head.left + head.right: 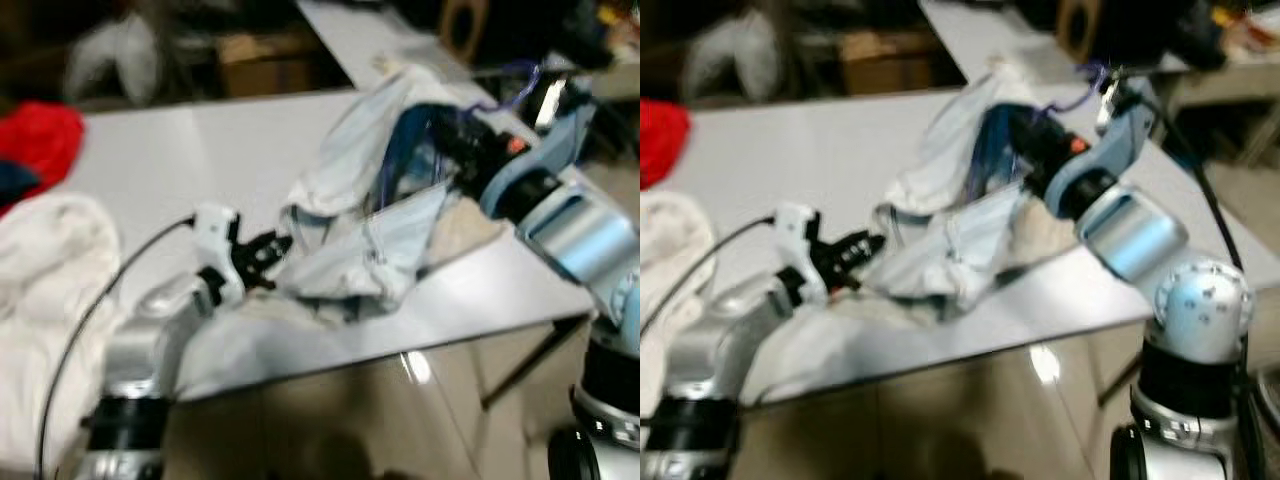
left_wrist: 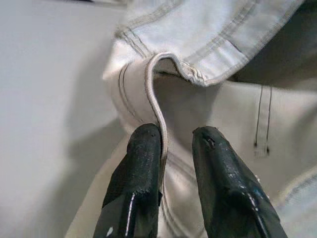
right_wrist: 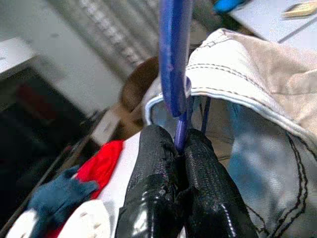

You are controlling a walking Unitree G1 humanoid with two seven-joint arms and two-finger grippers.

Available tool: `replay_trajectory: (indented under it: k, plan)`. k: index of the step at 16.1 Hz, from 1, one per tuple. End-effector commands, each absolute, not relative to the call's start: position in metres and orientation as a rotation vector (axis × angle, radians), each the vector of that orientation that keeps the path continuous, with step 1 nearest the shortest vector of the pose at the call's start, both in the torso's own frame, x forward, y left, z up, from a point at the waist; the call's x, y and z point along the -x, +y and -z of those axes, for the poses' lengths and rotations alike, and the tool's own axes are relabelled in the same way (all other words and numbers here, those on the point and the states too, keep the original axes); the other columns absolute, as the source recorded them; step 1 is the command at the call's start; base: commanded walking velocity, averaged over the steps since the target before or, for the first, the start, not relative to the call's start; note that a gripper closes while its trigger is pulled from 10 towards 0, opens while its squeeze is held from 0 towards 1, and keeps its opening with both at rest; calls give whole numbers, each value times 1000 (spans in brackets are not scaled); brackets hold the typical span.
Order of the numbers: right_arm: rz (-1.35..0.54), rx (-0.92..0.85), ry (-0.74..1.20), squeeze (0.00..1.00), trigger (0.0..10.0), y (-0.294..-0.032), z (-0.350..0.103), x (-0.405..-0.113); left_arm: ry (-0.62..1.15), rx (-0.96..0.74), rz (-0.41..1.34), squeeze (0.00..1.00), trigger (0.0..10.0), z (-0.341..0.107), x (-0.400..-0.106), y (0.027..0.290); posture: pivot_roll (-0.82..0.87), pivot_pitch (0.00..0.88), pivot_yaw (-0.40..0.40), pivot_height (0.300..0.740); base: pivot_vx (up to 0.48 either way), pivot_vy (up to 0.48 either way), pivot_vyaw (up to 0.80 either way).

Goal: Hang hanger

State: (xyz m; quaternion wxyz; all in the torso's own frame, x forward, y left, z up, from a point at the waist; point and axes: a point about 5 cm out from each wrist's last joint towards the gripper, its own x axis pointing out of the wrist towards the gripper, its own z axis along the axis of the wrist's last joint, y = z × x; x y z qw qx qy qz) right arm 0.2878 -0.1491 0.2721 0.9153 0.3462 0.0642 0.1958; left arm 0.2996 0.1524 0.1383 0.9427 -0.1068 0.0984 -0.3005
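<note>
A: What's the stuff made of?

B: Pale denim garment [image 1: 370, 240] with stitched seams, crumpled on a smooth white table [image 1: 200, 150]. The hanger [image 3: 174, 59] is thin blue plastic, tucked in its collar.

A: And the grippers?

B: The right gripper [image 3: 179, 148] is pinched tight on the hanger, as its wrist view shows. The left gripper [image 2: 176, 144] sits slightly apart, a folded hem [image 2: 156, 104] against one finger.

A laundry-sorting room: long white tables [image 1: 220, 160] piled with clothes [image 1: 40, 290], cardboard boxes [image 1: 265, 65] behind.
</note>
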Motion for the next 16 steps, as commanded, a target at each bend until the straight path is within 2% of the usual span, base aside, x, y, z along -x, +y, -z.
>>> replay_trajectory:
  k: [1,4,8,9,10,11,14,15,16]
  plan:
    - [-437,-707,99,0,10000,-151,-279,-284,170,224,642,0,10000,-147,-298,148,-73,0,45,740,0,0,800]
    - [-486,-686,125,0,10000,-147,-274,-279,94,248,687,0,10000,-168,-289,160,-70,0,34,740,0,0,800]
    - [-537,-655,149,0,10000,-144,-272,-272,73,309,898,0,10000,-200,-266,172,-67,1,28,740,0,0,800]
    - [-540,-649,153,0,10000,-144,-271,-271,75,335,923,447,10000,-204,-263,175,-65,3,28,740,0,0,800]
    - [-541,-646,155,0,10000,-145,-271,-271,73,340,930,447,10000,-206,-261,177,-65,4,28,740,0,0,800]
    - [-537,-638,145,0,10000,-147,-273,-270,69,358,919,1000,10000,-209,-259,185,-66,6,30,740,0,0,800]
    - [-548,-586,47,0,10000,-156,-297,-268,37,343,825,1000,10000,-211,-261,199,-68,6,29,740,0,0,800]
    - [-586,-580,-40,0,10000,-160,-320,-265,1,366,769,0,10000,-214,-264,207,-69,6,29,740,0,0,800]
    - [-627,-564,-98,0,10000,-161,-339,-261,-26,369,703,0,10000,-217,-268,214,-72,6,26,740,0,0,800]
